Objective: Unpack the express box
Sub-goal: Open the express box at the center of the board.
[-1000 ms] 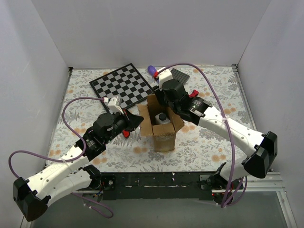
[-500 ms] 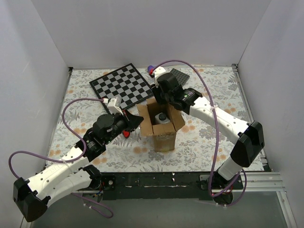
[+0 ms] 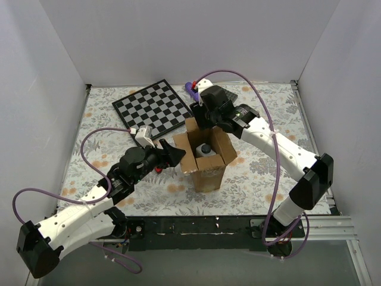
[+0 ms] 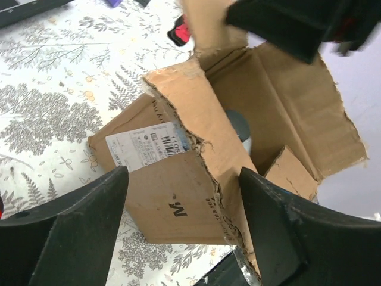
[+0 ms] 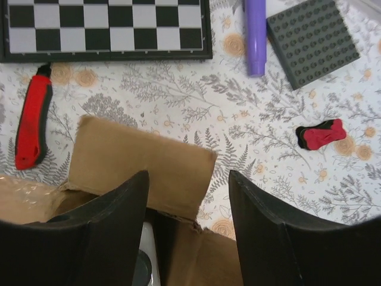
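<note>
The small brown cardboard express box (image 3: 208, 167) stands open and upright on the surface, a grey-capped white bottle (image 3: 204, 149) inside. The right gripper (image 3: 200, 122), jaws wide, hangs over the box's far flap, nearest the bottle. The left gripper (image 3: 178, 156), jaws wide, faces the box's left side.

Saw a floral-print table (image 3: 262, 173). Found the express box (image 3: 205, 164) standing on it, between the left pincer (image 4: 183, 179) and the right pincer (image 5: 189, 179). Noted, beyond the right pincer, a chessboard (image 5: 107, 27), a purple marker (image 5: 255, 36) and a grey studded plate (image 5: 312, 39); nearer it, a red knife (image 5: 33, 116) and a red-black clip (image 5: 321, 134).
</note>
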You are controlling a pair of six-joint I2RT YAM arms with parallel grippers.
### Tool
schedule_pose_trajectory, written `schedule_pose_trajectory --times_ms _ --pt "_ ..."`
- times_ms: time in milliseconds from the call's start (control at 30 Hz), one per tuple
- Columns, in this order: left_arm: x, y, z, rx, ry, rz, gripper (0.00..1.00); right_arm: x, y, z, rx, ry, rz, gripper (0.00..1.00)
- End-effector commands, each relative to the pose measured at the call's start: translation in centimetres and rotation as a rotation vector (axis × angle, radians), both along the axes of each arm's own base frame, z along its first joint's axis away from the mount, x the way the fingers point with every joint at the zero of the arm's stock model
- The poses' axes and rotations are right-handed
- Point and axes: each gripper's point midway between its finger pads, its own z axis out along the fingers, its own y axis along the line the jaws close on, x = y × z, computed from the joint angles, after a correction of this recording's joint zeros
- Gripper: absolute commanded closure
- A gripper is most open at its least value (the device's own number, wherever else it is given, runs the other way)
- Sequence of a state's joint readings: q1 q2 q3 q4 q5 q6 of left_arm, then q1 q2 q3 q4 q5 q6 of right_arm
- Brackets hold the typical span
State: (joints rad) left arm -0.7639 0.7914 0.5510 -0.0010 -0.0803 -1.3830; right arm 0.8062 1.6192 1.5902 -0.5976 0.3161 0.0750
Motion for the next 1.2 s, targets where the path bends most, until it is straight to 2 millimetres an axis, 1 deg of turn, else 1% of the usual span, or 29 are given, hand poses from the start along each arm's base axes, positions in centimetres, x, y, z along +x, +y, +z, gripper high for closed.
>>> schedule_pose_trajectory --times_ms 0,33,67,133,167,233,267,333,367,400,433,467,500,533,567,600,633,667,733,767,800,833,867,900,933,1000,1033,1100,1167 --pt "1.1 1.6 -0.2 0.063 0.027 0.108 0.21 0.0 -0.9 10.3 0.190 -0.169 -0.068 0.35" --pt "1.6 2.3 -0.3 0.080 0.027 0.152 0.17 -0.1 -0.8 11.1 0.212 -0.177 -0.070 0.35" --pt "1.8 2.6 0.5 0.078 0.015 0.171 0.11 -0.2 -0.9 12.1 0.233 -0.192 -0.073 0.34" --pt "2.2 3.9 1.0 0.103 0.001 0.235 0.08 -0.5 -1.1 13.7 0.268 -0.209 -0.075 0.33" --pt "2.5 4.3 1.9 0.100 -0.011 0.261 0.07 -0.7 -1.4 14.3 0.281 -0.216 -0.079 0.33" --pt "2.6 5.8 2.8 0.119 -0.027 0.322 0.04 -1.2 -1.8 14.6 0.293 -0.214 -0.082 0.33" --pt "3.0 6.9 3.5 0.128 -0.044 0.380 0.04 -1.8 -2.1 15.0 0.310 -0.215 -0.081 0.33" --pt "2.7 8.1 7.0 0.095 -0.121 0.410 0.04 -2.8 -2.3 14.8 0.322 -0.202 -0.063 0.33" --pt "2.3 8.2 8.4 0.078 -0.164 0.391 0.04 -3.6 -2.9 14.2 0.323 -0.192 -0.065 0.33" --pt "2.0 7.9 10.0 0.057 -0.214 0.357 0.05 -4.1 -2.9 14.1 0.335 -0.190 -0.055 0.33" --pt "1.3 7.6 12.7 0.047 -0.337 0.303 0.06 -4.5 -3.0 13.7 0.339 -0.185 -0.048 0.34" --pt "0.8 6.7 13.8 0.045 -0.403 0.237 0.07 -5.4 -3.6 12.9 0.341 -0.179 -0.041 0.34" --pt "-0.3 4.6 14.5 0.046 -0.460 0.102 0.08 -5.8 -3.6 12.6 0.352 -0.176 -0.032 0.34" --pt "-0.7 4.0 16.1 0.042 -0.500 0.061 0.10 -6.1 -3.8 12.4 0.356 -0.175 -0.025 0.35" --pt "0.3 2.4 14.9 0.123 -0.493 0.009 0.11 -6.6 -4.1 11.8 0.357 -0.173 -0.019 0.35" --pt "-0.1 0.9 15.4 0.141 -0.507 -0.080 0.12 -6.8 -4.3 11.6 0.360 -0.170 -0.021 0.35" --pt "-0.1 0.4 16.8 0.157 -0.524 -0.104 0.14 -7.0 -4.5 11.5 0.363 -0.169 -0.021 0.36" --pt "0.3 -1.2 16.1 0.201 -0.531 -0.175 0.15 -7.3 -4.8 11.7 0.374 -0.174 -0.021 0.36" --pt "0.4 -2.5 16.3 0.225 -0.567 -0.241 0.15 -7.7 -5.1 11.2 0.380 -0.167 -0.026 0.37" --pt "0.5 -2.9 16.9 0.253 -0.610 -0.261 0.15 -8.1 -5.5 12.0 0.405 -0.186 -0.027 0.37" --pt "1.3 -3.9 15.6 0.296 -0.599 -0.298 0.16 -8.2 -5.8 11.4 0.403 -0.183 -0.031 0.37" --pt "1.4 -4.5 14.7 0.329 -0.582 -0.338 0.16 -8.4 -6.0 11.6 0.419 -0.192 -0.032 0.37" --pt "1.5 -5.0 14.9 0.344 -0.586 -0.362 0.18 -8.8 -6.5 12.5 0.453 -0.217 -0.031 0.37" --pt "2.4 -5.8 13.3 0.396 -0.574 -0.400 0.19 -9.1 -6.5 12.4 0.460 -0.218 -0.022 0.37" --pt "2.4 -6.2 12.7 0.413 -0.565 -0.425 0.19 -9.3 -6.6 12.0 0.459 -0.214 -0.018 0.37" --pt "2.8 -6.8 12.0 0.429 -0.571 -0.460 0.19 -9.7 -7.1 12.3 0.470 -0.221 -0.020 0.37" --pt "3.2 -7.3 11.5 0.443 -0.586 -0.477 0.20 -9.8 -7.2 12.0 0.467 -0.220 -0.022 0.37" --pt "3.2 -8.0 11.4 0.437 -0.611 -0.514 0.20 -10.2 -7.6 12.3 0.481 -0.230 -0.020 0.37" --pt "4.0 -9.0 10.7 0.452 -0.631 -0.542 0.21 -10.4 -7.9 12.3 0.488 -0.233 -0.025 0.37"
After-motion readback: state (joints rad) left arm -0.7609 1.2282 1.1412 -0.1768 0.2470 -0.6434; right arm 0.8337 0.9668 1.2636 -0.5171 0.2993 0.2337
